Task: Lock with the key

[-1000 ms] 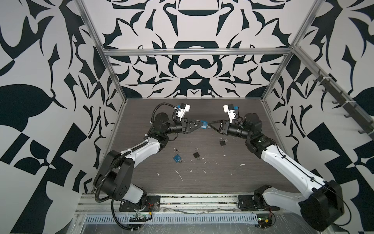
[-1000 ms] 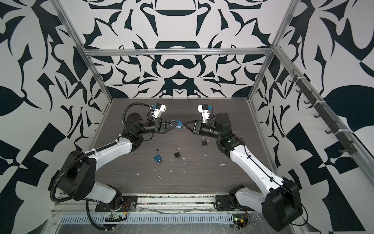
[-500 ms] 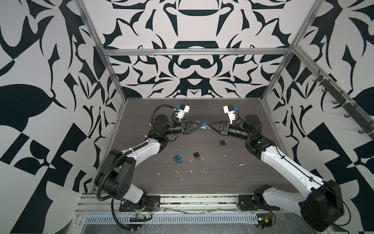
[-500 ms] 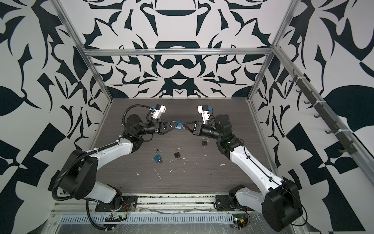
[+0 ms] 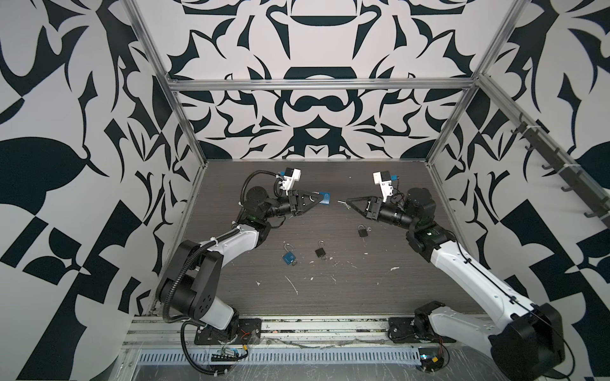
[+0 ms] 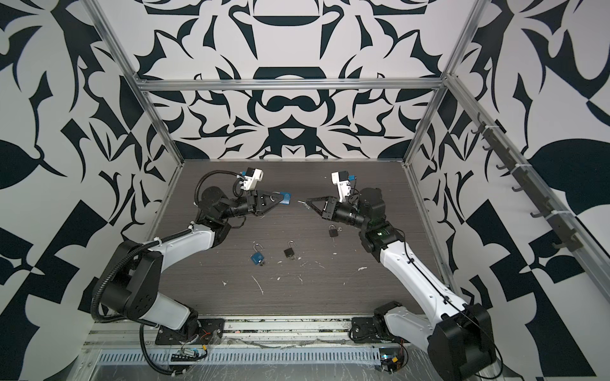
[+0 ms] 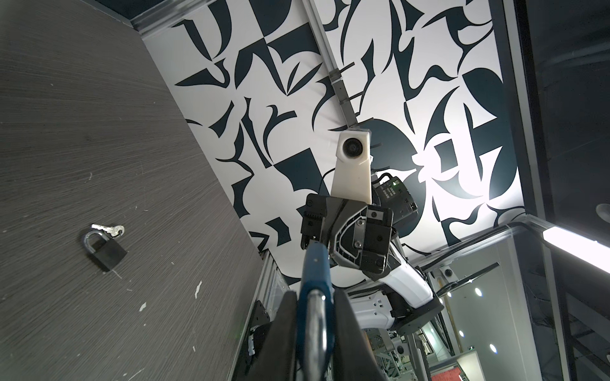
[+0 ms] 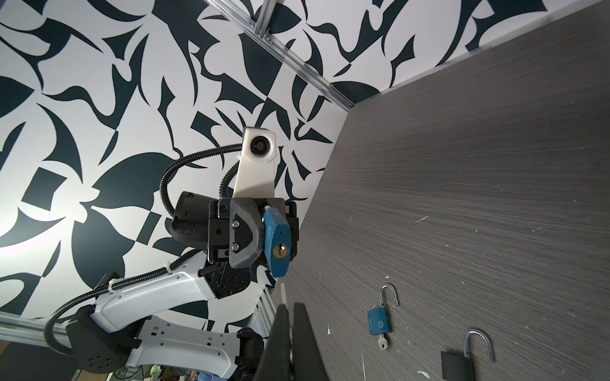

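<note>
Padlock (image 8: pixel 276 240), blue, is pinched clear of the table (image 5: pixel 330 290) in my left gripper (image 5: pixel 319 199) with its keyhole (image 8: pixel 280 252) facing my right gripper (image 5: pixel 346 201), whose jaws are pressed together on the key (image 8: pixel 284 294), tip aimed at that keyhole across a small gap, which I judge suits straight insertion.

Black-and-white patterned walls (image 5: pixel 313 109) enclose a scuffed, dark wood-grain floor (image 5: pixel 363 297).

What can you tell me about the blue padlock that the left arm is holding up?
The blue padlock is rounded, with a brass keyhole in the end face. The left gripper pinches it at the silvery shackle end, in the air above the table, keyhole toward the key in the right gripper, apart from it. Whether the shackle is shut is unclear.
</note>
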Available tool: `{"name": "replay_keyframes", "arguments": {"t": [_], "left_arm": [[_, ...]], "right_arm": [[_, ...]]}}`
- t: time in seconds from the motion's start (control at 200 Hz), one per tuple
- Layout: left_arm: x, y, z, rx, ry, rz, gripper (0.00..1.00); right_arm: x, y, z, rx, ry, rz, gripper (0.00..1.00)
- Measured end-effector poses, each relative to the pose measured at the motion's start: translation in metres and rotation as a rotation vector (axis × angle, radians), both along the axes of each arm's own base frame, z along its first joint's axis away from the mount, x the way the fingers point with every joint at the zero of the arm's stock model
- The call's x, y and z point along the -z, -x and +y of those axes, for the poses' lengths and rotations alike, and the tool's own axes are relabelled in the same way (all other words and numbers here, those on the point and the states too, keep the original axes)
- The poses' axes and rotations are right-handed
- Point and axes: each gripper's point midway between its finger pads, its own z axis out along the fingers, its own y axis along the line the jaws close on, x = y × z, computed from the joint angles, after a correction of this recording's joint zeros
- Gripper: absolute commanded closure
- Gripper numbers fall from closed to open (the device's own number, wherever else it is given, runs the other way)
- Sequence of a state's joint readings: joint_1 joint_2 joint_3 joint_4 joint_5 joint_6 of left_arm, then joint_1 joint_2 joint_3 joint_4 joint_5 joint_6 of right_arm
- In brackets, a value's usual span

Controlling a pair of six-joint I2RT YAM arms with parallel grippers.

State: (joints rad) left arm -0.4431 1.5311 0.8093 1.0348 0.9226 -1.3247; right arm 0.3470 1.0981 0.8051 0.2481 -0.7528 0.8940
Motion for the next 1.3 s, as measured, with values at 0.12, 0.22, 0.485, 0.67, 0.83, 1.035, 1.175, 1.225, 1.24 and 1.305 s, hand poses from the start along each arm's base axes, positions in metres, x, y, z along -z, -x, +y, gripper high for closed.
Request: {"name": "replay_keyframes", "arguments": {"t": [0.12, 0.22, 0.485, 0.67, 0.83, 1.035, 1.175, 1.225, 1.24, 1.305], "left_arm": [[0.015, -0.001, -0.003, 0.001, -0.046, 0.02, 1.0], [0.028, 0.001, -0.005, 0.007, -0.088, 0.04, 1.0], [0.038, 0.009, -0.024, 0.089, -0.186, 0.022, 1.0], [0.049, 0.006, -0.042, 0.122, -0.308, -0.043, 1.0], [0.083, -0.002, -0.045, 0.135, -0.439, -0.03, 1.0], [0.112, -0.025, -0.059, 0.211, -0.546, -0.001, 1.0], [0.131, -0.02, -0.061, 0.257, -0.586, 0.036, 1.0], [0.135, -0.018, -0.063, 0.273, -0.596, 0.038, 1.0], [0.135, -0.018, -0.064, 0.278, -0.598, 0.038, 1.0], [0.138, -0.016, -0.068, 0.297, -0.609, 0.033, 1.0]], "right_arm": [[0.009, -0.004, -0.005, 0.029, 0.017, 0.029, 1.0], [0.02, -0.006, -0.009, 0.057, 0.039, 0.061, 1.0], [0.052, -0.008, -0.026, 0.164, 0.113, 0.116, 1.0], [0.082, -0.013, -0.044, 0.28, 0.186, 0.173, 1.0], [0.105, -0.019, -0.061, 0.388, 0.25, 0.22, 1.0], [0.123, -0.025, -0.086, 0.533, 0.31, 0.251, 1.0], [0.129, -0.027, -0.095, 0.592, 0.329, 0.272, 1.0], [0.13, -0.028, -0.097, 0.601, 0.329, 0.279, 1.0], [0.13, -0.028, -0.097, 0.604, 0.328, 0.279, 1.0], [0.133, -0.029, -0.097, 0.607, 0.328, 0.287, 1.0]]}}
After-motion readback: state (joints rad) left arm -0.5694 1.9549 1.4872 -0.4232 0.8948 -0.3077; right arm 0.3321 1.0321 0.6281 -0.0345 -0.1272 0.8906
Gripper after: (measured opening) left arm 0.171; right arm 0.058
